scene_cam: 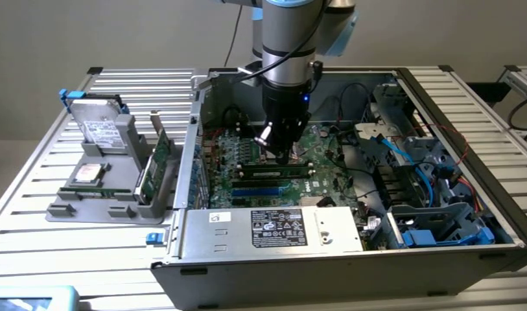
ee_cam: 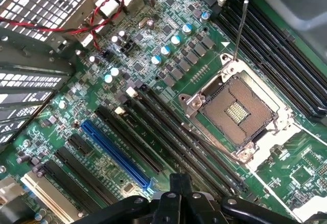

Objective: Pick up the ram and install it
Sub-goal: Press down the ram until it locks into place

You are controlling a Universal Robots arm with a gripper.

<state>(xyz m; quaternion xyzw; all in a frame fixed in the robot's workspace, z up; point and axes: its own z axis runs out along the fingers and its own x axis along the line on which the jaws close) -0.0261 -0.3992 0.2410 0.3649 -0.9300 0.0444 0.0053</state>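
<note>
The ram (scene_cam: 272,173), a long dark-green stick, lies level along a black memory slot on the motherboard (scene_cam: 328,146) inside the open computer case. My gripper (scene_cam: 283,157) reaches straight down into the case and stands just over the stick's top edge, near its middle. Its fingers are shut together, and I cannot tell whether the tips press on the ram or hover just above it. In the wrist view the gripper (ee_cam: 180,191) points at the long black slots beside the CPU socket (ee_cam: 237,111).
A grey holder (scene_cam: 99,207) outside the case on the exterior view's left carries a hard drive (scene_cam: 100,126) and a green expansion card (scene_cam: 159,162). The power supply (scene_cam: 272,227) fills the case's front. Blue cables (scene_cam: 419,162) and drive bays crowd the exterior view's right.
</note>
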